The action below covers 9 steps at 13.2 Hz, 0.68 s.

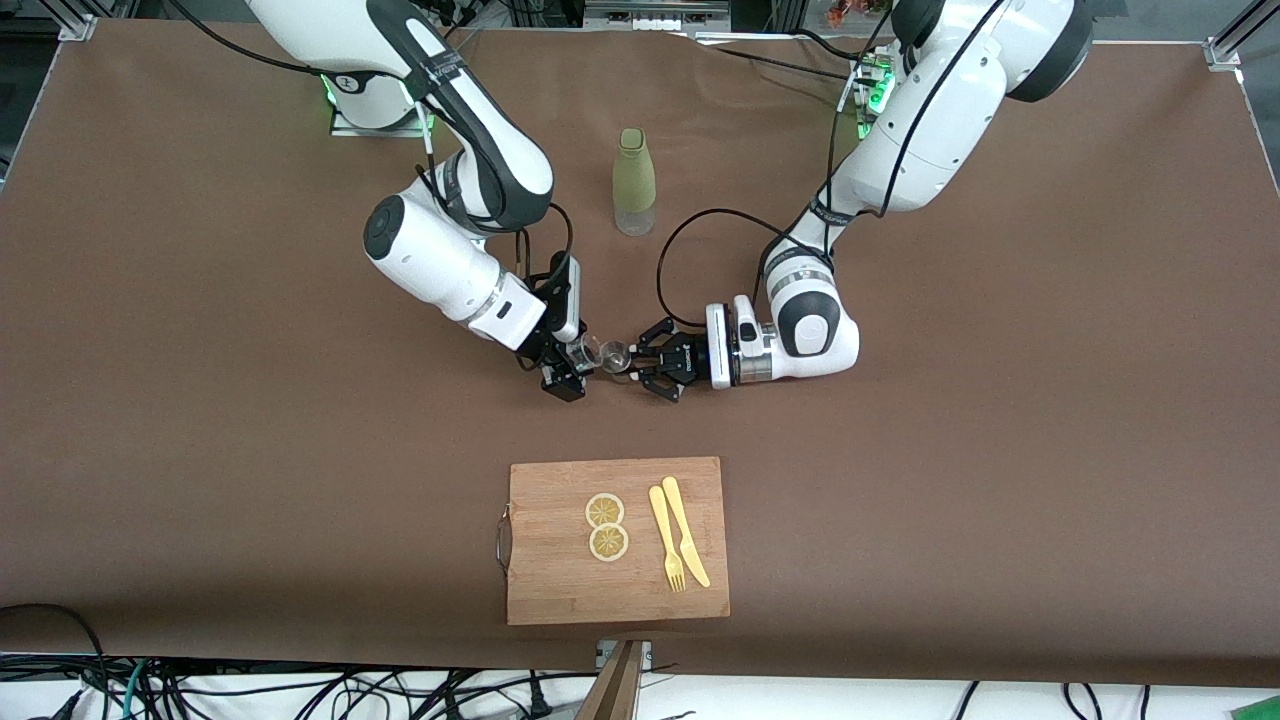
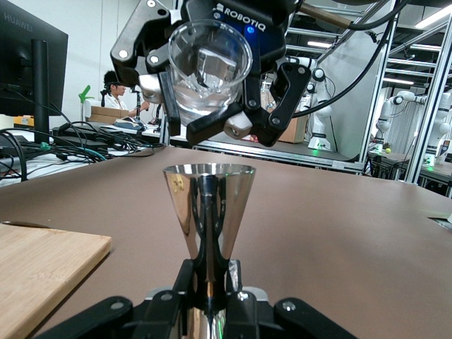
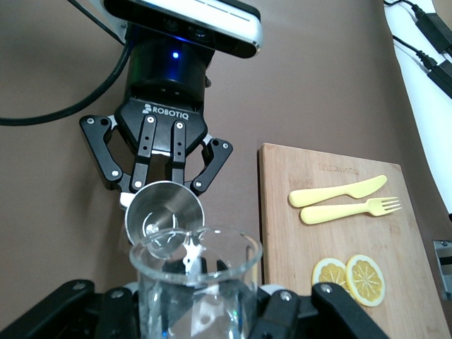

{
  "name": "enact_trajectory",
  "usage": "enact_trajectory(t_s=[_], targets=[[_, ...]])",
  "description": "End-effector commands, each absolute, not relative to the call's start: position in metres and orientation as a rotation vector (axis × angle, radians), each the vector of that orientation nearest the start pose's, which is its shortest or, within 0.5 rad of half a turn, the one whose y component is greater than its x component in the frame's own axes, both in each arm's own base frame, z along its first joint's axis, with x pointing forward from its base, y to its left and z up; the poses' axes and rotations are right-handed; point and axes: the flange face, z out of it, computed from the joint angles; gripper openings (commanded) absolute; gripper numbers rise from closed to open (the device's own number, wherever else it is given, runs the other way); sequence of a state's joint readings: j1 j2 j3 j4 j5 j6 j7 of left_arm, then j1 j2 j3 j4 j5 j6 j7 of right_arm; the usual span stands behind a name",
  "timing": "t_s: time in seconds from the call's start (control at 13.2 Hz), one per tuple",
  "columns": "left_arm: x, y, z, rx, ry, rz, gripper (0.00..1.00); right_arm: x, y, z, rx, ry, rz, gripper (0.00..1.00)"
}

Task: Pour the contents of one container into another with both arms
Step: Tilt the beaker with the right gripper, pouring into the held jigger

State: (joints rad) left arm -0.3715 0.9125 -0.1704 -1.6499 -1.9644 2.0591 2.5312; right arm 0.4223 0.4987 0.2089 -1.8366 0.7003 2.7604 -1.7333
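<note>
The tumbler [image 1: 590,351] is tipped over on its side in the air, its mouth turned toward the jigger [image 1: 618,357] and sitting just above and beside the jigger's rim, over bare table [image 1: 1000,400] between the bottle [image 1: 634,182] and the board [image 1: 617,540]. The right gripper [image 1: 574,362] pinches the tumbler around its wall; in the left wrist view the glass [image 2: 210,67] hangs above the jigger's top cone [image 2: 209,205], fingers [image 2: 212,121] pressed against it. The left gripper [image 1: 645,373] holds the jigger upright by its narrow waist, fingers closed on it.

The main risk is a miss. The jigger's mouth is small, and from the right wrist view the tumbler's lip [image 3: 196,248] overlaps only part of the rim [image 3: 164,213], so a stream could run down the outside of the cone onto the table. I cannot tell how much liquid is in the glass. A fast tilt would likely overshoot the narrow cup. The smooth glass could also slip or rotate in the pinch, and its rim could knock the jigger and skew it in the left grip. The board with its lemon slices [image 1: 606,526], fork [image 1: 666,538] and knife [image 1: 686,530] lies nearer the camera, well apart.
</note>
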Motion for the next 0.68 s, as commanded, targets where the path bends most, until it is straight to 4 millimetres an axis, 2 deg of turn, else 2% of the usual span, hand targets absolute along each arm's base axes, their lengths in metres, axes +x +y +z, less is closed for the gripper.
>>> enact_trajectory(t_s=[0.0,0.23,0.61], targets=[[0.5588,-0.3872,0.1045,1.427,-1.111,1.180,0.00,0.5647,0.3669,0.2954,2.074,2.406,0.948,0.12],[0.5593,-0.3870,0.1045,1.431,-1.115,1.180,0.00,0.5631,0.3708,0.2896,2.028,2.424,0.929,0.12],[0.5611,-0.3880,0.1062,1.435,-1.114,1.180,0.00,0.5624,0.3737,0.2920,1.981,2.421,0.939,0.12]])
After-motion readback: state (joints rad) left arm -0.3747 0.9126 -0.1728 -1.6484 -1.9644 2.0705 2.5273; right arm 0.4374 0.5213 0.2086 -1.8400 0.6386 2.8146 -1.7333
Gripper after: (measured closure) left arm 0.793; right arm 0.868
